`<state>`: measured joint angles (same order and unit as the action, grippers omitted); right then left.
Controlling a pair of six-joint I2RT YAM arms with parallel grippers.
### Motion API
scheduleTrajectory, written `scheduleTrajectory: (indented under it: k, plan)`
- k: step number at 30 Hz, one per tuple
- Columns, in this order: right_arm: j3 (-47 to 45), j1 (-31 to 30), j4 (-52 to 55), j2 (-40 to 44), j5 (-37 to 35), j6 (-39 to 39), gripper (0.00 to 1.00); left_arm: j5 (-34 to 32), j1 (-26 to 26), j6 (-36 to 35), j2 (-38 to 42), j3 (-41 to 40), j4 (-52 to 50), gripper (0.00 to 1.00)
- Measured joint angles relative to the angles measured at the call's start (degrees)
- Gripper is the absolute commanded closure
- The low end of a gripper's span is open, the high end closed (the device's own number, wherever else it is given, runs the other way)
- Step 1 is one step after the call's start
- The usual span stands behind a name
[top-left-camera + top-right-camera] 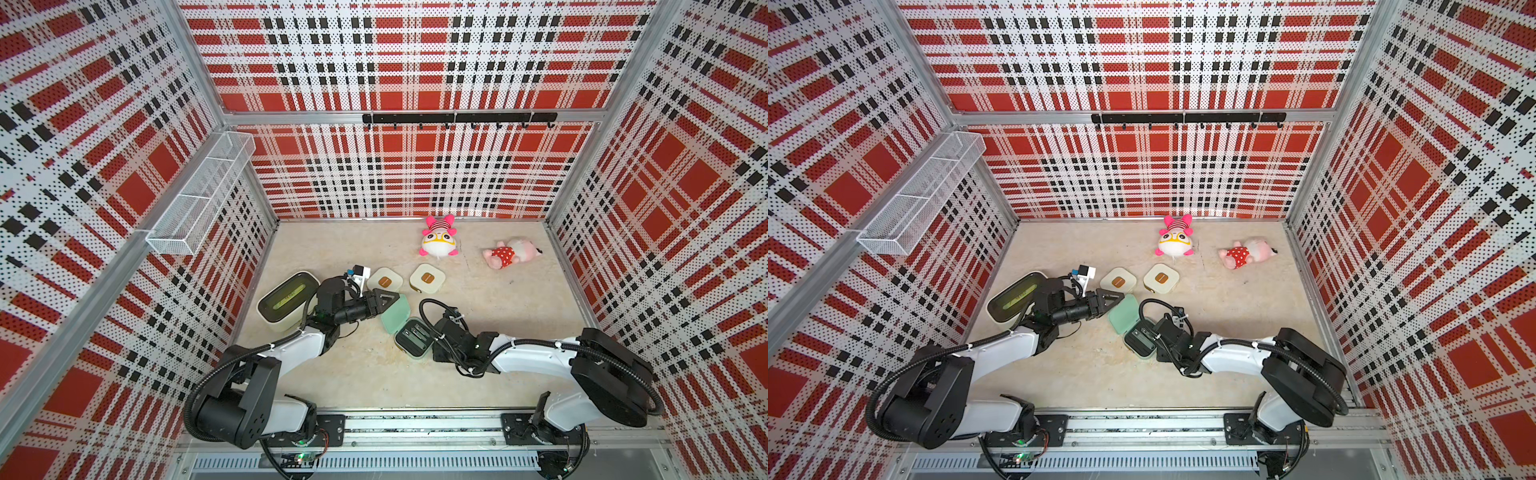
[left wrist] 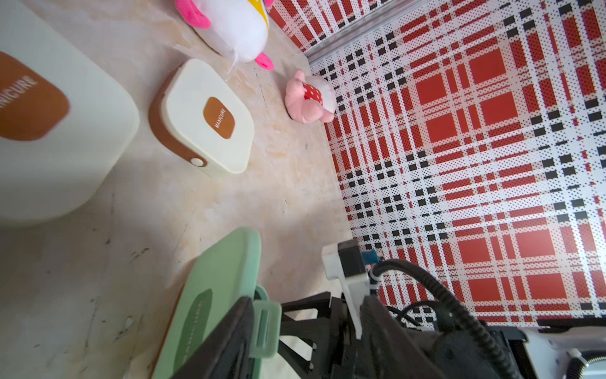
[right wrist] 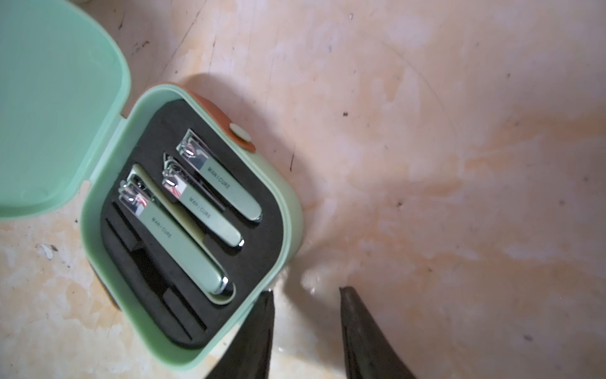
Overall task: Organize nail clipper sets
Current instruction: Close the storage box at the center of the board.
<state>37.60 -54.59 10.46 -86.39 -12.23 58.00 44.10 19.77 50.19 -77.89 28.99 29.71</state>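
Observation:
The mint green case stands open at mid floor, its base point(image 1: 411, 341) point(image 3: 196, 347) beside its raised lid point(image 1: 397, 314) point(image 2: 216, 288). Three silver-and-green clippers point(image 3: 203, 206) lie in the black insert point(image 3: 154, 272), next to bare slots. My left gripper point(image 1: 388, 300) point(image 2: 288, 303) is open; one finger lies against the lid's outer face and the lid's latch tab point(image 2: 265, 328) sits between the jaws. My right gripper point(image 3: 305, 288) is open over bare floor, one fingertip point(image 3: 267, 295) at the base's corner. Two shut cream cases point(image 1: 385, 281) point(image 1: 427, 278) lie behind.
A cream bin point(image 1: 286, 299) with a dark green inside stands at the left, close to my left arm. Two pink plush toys point(image 1: 438, 239) point(image 1: 511, 253) lie near the back wall. A wire basket point(image 1: 199, 195) hangs on the left wall and a black hook rail point(image 1: 457, 118) on the back wall.

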Motion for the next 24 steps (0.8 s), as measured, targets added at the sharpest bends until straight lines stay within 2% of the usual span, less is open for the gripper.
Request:
scheduleTrajectory:
  k: [8,14,24]
  plan:
    - [3.1,3.5,-2.8,-3.5,2.4,-3.1,0.63,1.0,4.8,1.7,-0.7,1.4,-1.9,0.41]
    - [2.9,6.3,-6.0,-3.4,4.8,-3.5,0.62,-0.6,8.2,3.0,-5.5,1.4,-4.1,0.43]
    - [-1.6,7.4,-2.6,6.7,3.3,1.7,0.61,-4.3,11.7,4.0,-14.5,3.6,-3.1,0.53]
